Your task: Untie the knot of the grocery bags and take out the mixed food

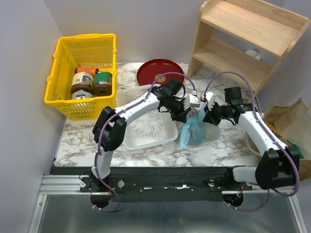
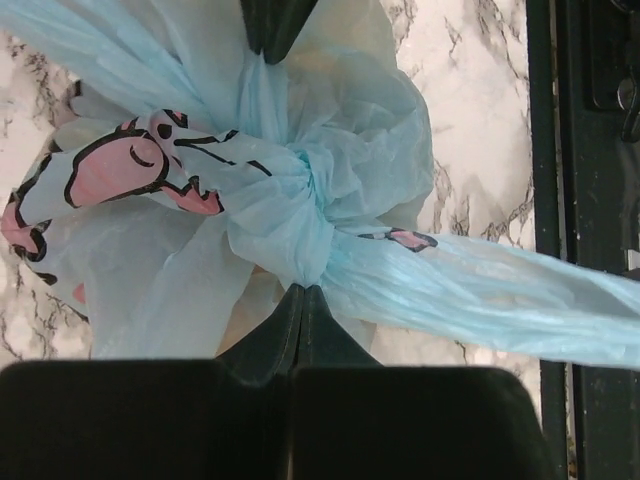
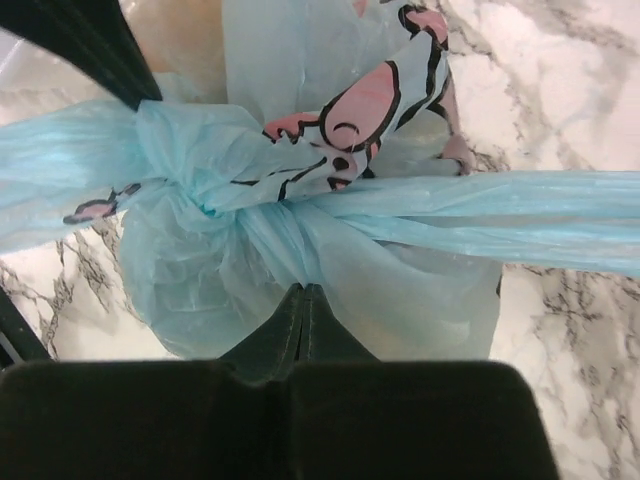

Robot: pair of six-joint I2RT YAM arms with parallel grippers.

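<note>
Where pincers [image 1: 187, 112] meet (mid-table): knotted blue bag [image 1: 194, 130].

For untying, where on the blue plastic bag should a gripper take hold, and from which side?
Grip a twisted handle tail just beside the knot, coming from above: the tails run out sideways, taut and thin enough to pinch, while the knot itself is a tight wad atop the blue plastic bag.

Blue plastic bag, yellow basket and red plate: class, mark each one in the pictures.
Blue plastic bag [image 2: 300, 190], left wrist view, on the tied knot.
Yellow basket [image 1: 54, 85], top external view, on its left wall.
Red plate [image 1: 155, 69], top external view, on its bare upper surface.
</note>
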